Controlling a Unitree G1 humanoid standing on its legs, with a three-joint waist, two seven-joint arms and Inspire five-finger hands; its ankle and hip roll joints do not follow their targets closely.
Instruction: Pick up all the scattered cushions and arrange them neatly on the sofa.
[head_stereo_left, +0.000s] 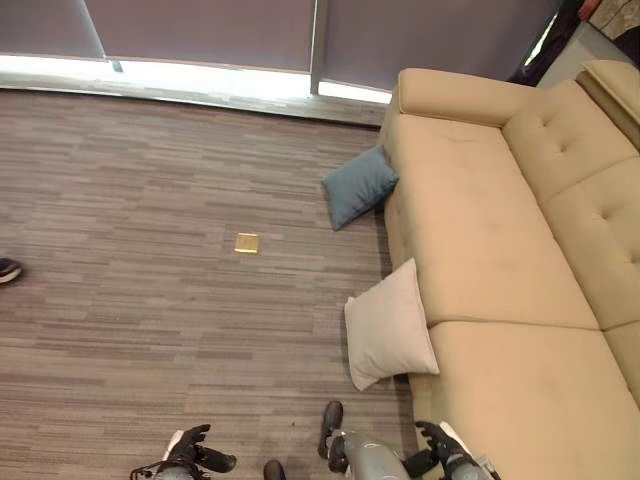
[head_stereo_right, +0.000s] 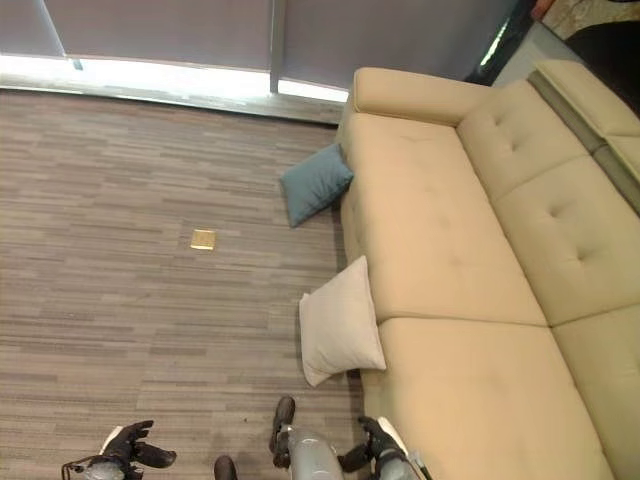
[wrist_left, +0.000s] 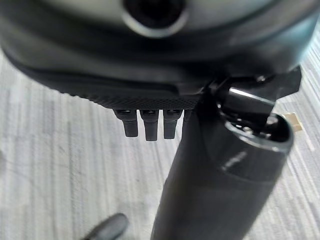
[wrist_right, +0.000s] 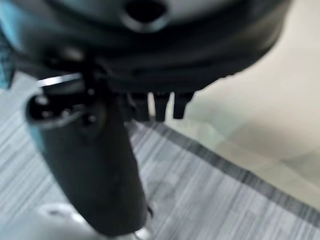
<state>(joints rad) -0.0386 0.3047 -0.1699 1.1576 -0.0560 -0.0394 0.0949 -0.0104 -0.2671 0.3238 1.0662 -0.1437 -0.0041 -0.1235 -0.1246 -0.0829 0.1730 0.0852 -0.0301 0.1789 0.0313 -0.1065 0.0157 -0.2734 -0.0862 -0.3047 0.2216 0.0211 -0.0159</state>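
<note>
A blue-grey cushion (head_stereo_left: 358, 186) stands on the carpet, leaning against the front of the tan sofa (head_stereo_left: 480, 230) near its armrest. A cream cushion (head_stereo_left: 390, 325) leans against the sofa front closer to me, partly upright on the floor. The sofa seat is bare. My left hand (head_stereo_left: 195, 455) hangs low over the carpet with fingers spread and nothing in it. My right hand (head_stereo_left: 440, 445) hangs near the sofa's front corner, below the cream cushion, fingers relaxed and holding nothing. In the right wrist view the fingers (wrist_right: 162, 106) show straight, with the sofa (wrist_right: 260, 100) beyond them.
A small brass floor plate (head_stereo_left: 246, 242) sits in the carpet left of the blue cushion. A person's shoe (head_stereo_left: 8, 270) shows at the left edge. Windows with lowered blinds (head_stereo_left: 200, 30) run along the far wall.
</note>
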